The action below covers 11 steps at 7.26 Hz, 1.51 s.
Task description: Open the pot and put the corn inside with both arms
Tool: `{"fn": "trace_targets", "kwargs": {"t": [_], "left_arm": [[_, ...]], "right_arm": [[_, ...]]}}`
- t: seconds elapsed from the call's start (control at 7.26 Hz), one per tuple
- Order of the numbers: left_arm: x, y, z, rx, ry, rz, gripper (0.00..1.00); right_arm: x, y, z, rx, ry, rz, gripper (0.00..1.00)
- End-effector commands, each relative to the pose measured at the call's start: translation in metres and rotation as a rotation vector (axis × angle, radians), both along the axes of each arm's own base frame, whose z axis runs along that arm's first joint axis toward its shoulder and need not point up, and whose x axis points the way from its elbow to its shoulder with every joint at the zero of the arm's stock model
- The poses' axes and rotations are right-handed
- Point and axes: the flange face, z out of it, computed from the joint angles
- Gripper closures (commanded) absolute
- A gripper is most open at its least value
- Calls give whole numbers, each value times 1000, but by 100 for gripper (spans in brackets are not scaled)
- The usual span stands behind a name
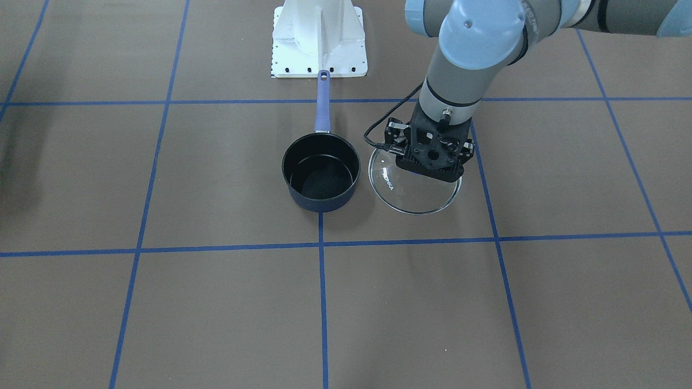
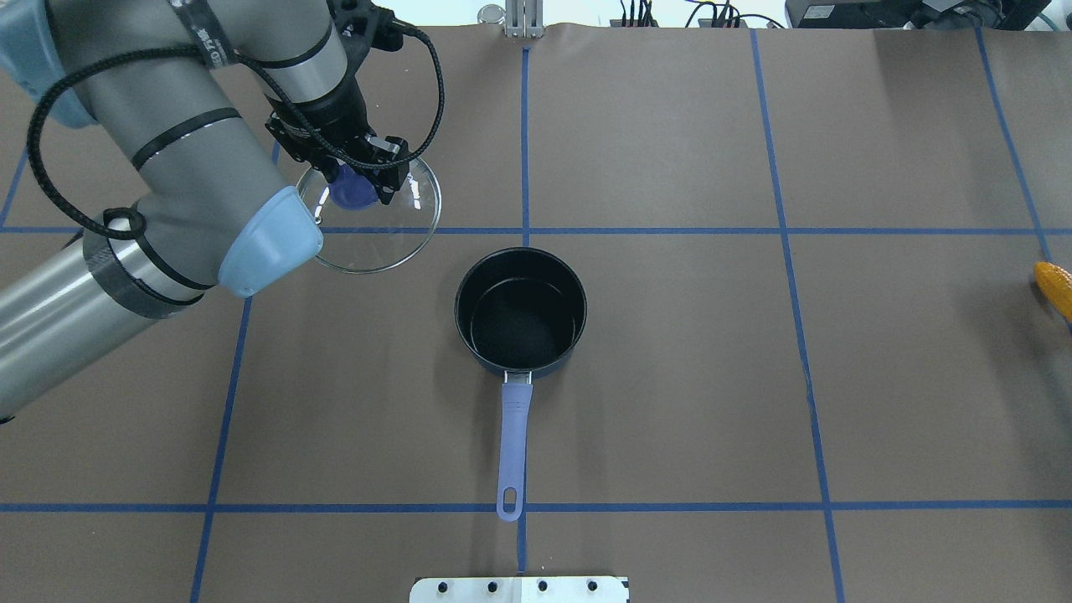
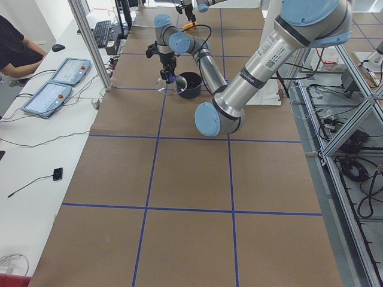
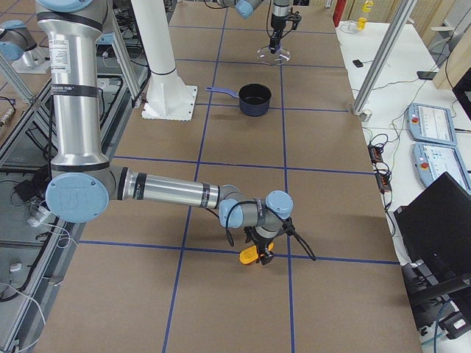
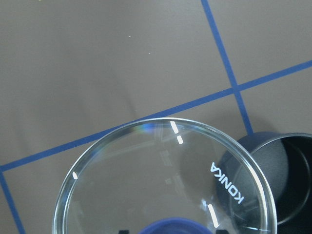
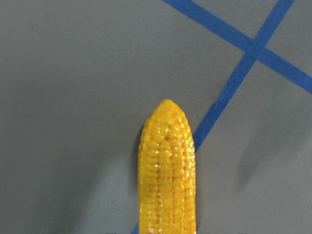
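Note:
The pot (image 2: 459, 310) stands open at the table's middle, black inside and empty, its periwinkle handle (image 2: 512, 444) pointing toward my base. It also shows in the front view (image 1: 319, 204). My left gripper (image 2: 356, 186) is shut on the blue knob of the glass lid (image 2: 368, 243) and holds it level, to the pot's left and a little beyond it. The left wrist view shows the lid (image 5: 146, 185) with the pot (image 5: 292, 195) beside it. The corn (image 2: 1055, 286) lies at the far right edge. My right gripper (image 4: 259, 246) is over the corn (image 6: 167, 170); it is open.
The white base plate (image 2: 519, 589) sits at the near edge behind the pot handle. Blue tape lines cross the brown table. A post (image 4: 372, 70) and side tables with consoles (image 4: 434, 125) stand along the far edge.

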Motion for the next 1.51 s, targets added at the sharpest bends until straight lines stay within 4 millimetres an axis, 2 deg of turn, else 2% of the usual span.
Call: {"fn": "trace_targets", "kwargs": {"t": [0.0,0.14,0.55,0.83,0.96,1.24,1.38], "left_arm": [[-24,-11,12,3,5,1,43],[-29,-14,14,4,4,-5,43],[-52,-26,17,20,-15,-3,43],[-62,-27,27,27,-20,-3,43],[-65,-25,31,24,-21,-3,43],[-76,-11,58,41,-33,27,43],[-85,-11,67,45,-38,32,43]], "right_arm": [[-11,-1,4,-7,3,-21,14],[-11,0,4,-7,3,-23,24],[-13,-3,5,5,16,-33,41],[-13,-9,-2,30,32,-36,71],[-12,-16,-6,49,56,-36,74],[-16,-26,-22,77,47,-35,78],[-17,-29,-27,80,36,-33,78]]}}
